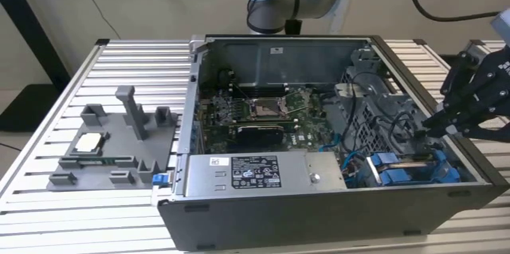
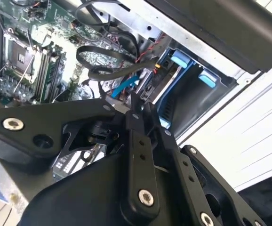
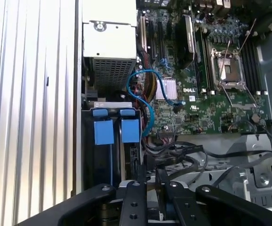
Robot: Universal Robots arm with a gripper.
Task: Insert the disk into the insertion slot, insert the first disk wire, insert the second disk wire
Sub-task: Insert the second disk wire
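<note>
The disk (image 1: 408,171), in its bright blue carrier, sits down inside the insertion slot (image 1: 466,177) at the case's corner on the exterior view's right. Its blue tabs (image 3: 130,131) show in the first wrist view and again as blue tabs (image 2: 180,61) in the second. My gripper (image 1: 433,127) hangs just above the slot, among a bundle of black wires (image 3: 183,153). Its jaws stand close together in both wrist views, gripper (image 3: 151,178) and gripper (image 2: 137,107), pinching what looks like a black disk wire. The wire's end is hidden by the fingers.
A label-stickered grey power-supply box (image 1: 255,173) lies beside the slot. The motherboard with its processor socket (image 1: 263,109) fills the case floor. A blue cable (image 3: 145,94) loops near the drive. A grey fixture block (image 1: 111,146) stands on the slatted table (image 1: 95,218).
</note>
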